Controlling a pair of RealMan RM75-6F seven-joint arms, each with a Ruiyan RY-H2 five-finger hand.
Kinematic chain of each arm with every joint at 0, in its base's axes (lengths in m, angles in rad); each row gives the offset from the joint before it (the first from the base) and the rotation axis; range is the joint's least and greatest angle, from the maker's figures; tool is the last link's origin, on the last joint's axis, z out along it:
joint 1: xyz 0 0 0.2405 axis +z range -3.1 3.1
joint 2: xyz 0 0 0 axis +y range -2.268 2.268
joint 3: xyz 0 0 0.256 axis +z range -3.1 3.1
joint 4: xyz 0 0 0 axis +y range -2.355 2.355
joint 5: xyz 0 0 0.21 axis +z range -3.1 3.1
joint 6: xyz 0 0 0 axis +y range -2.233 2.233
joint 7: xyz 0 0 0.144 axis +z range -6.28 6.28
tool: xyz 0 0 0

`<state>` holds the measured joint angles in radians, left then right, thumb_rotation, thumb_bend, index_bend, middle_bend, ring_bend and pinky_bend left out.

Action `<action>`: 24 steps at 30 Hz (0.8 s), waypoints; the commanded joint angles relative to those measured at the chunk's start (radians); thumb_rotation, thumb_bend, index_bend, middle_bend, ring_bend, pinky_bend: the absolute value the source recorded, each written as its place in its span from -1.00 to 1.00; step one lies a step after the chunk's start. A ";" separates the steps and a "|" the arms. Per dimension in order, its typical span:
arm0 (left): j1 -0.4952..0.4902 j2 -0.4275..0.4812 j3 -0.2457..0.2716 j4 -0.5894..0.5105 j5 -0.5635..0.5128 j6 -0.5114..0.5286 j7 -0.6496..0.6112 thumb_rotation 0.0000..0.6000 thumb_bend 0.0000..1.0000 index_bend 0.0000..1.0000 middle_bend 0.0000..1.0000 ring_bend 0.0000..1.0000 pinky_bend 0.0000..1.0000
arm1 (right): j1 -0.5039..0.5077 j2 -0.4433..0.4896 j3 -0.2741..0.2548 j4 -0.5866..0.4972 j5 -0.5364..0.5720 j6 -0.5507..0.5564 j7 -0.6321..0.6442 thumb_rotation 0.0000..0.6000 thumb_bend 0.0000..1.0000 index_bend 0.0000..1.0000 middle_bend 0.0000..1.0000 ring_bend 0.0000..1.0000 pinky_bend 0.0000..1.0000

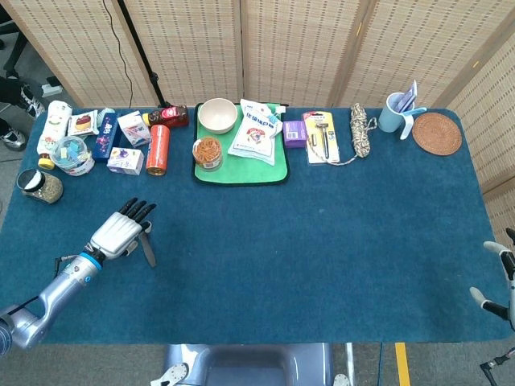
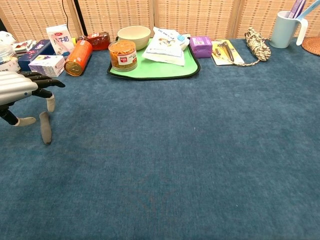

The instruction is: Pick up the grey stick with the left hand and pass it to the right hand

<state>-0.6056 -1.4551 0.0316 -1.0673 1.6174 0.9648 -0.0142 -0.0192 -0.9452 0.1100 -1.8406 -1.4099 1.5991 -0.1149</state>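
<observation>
The grey stick [image 1: 148, 250] [image 2: 45, 128] lies flat on the blue table cloth at the near left. My left hand [image 1: 119, 232] [image 2: 20, 88] hovers just over its far end, palm down, fingers spread and holding nothing. Its thumb [image 2: 24, 121] hangs to the left of the stick and another fingertip [image 2: 50, 103] to its right. My right hand [image 1: 503, 281] shows only at the right edge of the head view, past the table's corner, fingers apart and empty; the chest view does not show it.
A green tray [image 1: 240, 171] with a bowl [image 1: 217, 115], a jar [image 1: 208, 152] and a snack bag stands at the back. Boxes, an orange can [image 1: 158, 149] and jars crowd the back left, close beyond my left hand. A mug [image 1: 394, 112] and coaster sit back right.
</observation>
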 commanded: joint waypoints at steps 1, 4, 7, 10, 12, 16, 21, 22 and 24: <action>-0.001 -0.007 0.002 0.007 -0.002 0.002 -0.001 1.00 -0.30 -0.22 -0.89 -1.00 -1.00 | -0.002 0.002 -0.001 -0.001 0.000 0.002 0.001 1.00 -0.69 -0.47 -0.81 -0.66 -0.70; -0.001 -0.018 0.005 0.014 -0.007 0.002 -0.007 1.00 -0.30 -0.22 -0.89 -1.00 -1.00 | -0.005 0.004 -0.001 -0.003 0.000 0.003 0.001 1.00 -0.69 -0.47 -0.81 -0.66 -0.70; -0.001 -0.025 0.007 0.017 -0.009 0.005 -0.016 1.00 -0.30 -0.20 -0.89 -1.00 -1.00 | -0.005 0.005 -0.001 -0.004 0.000 0.003 0.000 1.00 -0.69 -0.47 -0.81 -0.66 -0.70; 0.000 -0.028 0.011 0.022 -0.011 0.006 -0.019 1.00 -0.30 -0.18 -0.88 -1.00 -1.00 | -0.006 0.006 -0.002 -0.003 0.001 0.002 0.002 1.00 -0.69 -0.47 -0.81 -0.66 -0.69; 0.000 -0.029 0.012 0.025 -0.013 0.008 -0.023 1.00 -0.30 -0.16 -0.89 -1.00 -1.00 | -0.006 0.005 -0.002 -0.001 0.002 -0.001 0.002 1.00 -0.69 -0.47 -0.81 -0.66 -0.69; -0.002 -0.033 0.015 0.031 -0.017 0.006 -0.019 1.00 -0.30 -0.13 -0.89 -1.00 -1.00 | -0.007 0.004 -0.002 0.000 0.003 -0.001 0.004 1.00 -0.69 -0.47 -0.81 -0.66 -0.69; 0.001 -0.034 0.018 0.036 -0.024 0.009 -0.014 1.00 -0.30 -0.12 -0.89 -1.00 -1.00 | -0.007 0.003 -0.002 0.002 0.003 -0.005 0.005 1.00 -0.69 -0.47 -0.81 -0.66 -0.69; 0.001 -0.033 0.019 0.036 -0.026 0.009 -0.015 1.00 -0.30 -0.12 -0.89 -1.00 -1.00 | -0.007 0.003 -0.002 0.002 0.003 -0.006 0.005 1.00 -0.69 -0.47 -0.81 -0.66 -0.69; 0.002 -0.032 0.021 0.036 -0.027 0.009 -0.019 1.00 -0.30 -0.12 -0.89 -1.00 -1.00 | -0.006 0.002 -0.003 0.002 0.003 -0.008 0.004 1.00 -0.69 -0.47 -0.81 -0.66 -0.69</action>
<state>-0.6036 -1.4875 0.0522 -1.0312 1.5909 0.9740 -0.0324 -0.0254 -0.9432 0.1073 -1.8389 -1.4070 1.5909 -0.1106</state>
